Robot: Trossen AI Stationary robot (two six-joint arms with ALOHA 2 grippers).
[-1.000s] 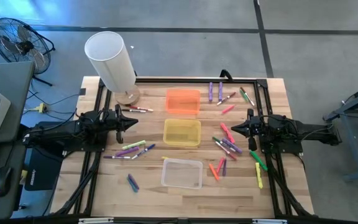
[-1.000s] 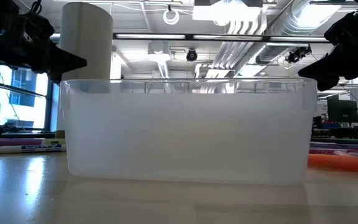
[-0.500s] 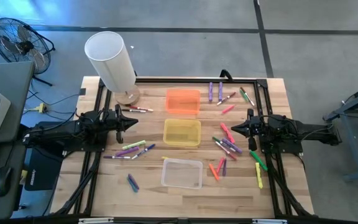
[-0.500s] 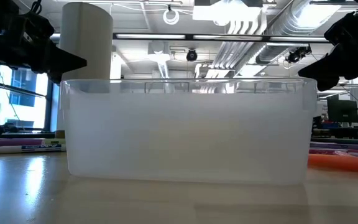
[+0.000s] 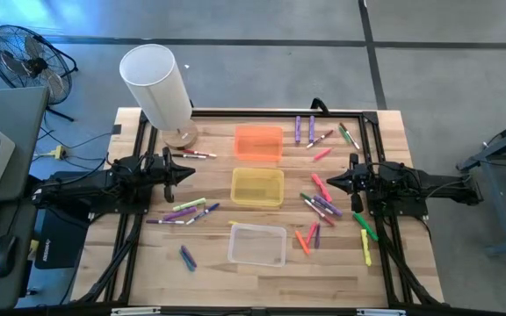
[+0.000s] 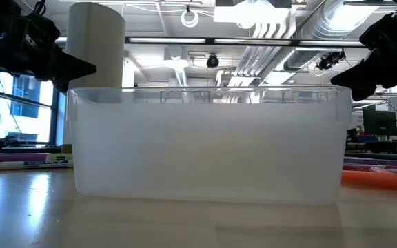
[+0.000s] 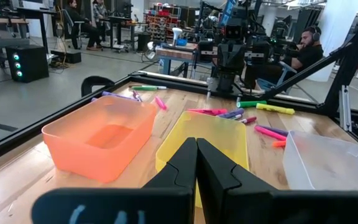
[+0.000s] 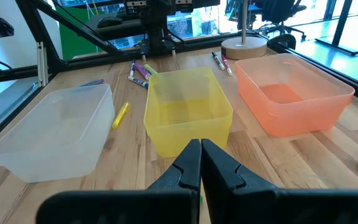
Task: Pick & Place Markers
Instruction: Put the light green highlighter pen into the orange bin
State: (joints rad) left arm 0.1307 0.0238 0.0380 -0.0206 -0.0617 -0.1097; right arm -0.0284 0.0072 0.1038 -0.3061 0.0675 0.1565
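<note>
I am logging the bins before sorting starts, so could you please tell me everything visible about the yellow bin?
The yellow bin is a translucent, plastic-looking rectangular tub with an open top and rounded corners. It sits upright and empty on the wooden table, in the middle of a row between the orange bin and the clear bin, touching neither.
</note>
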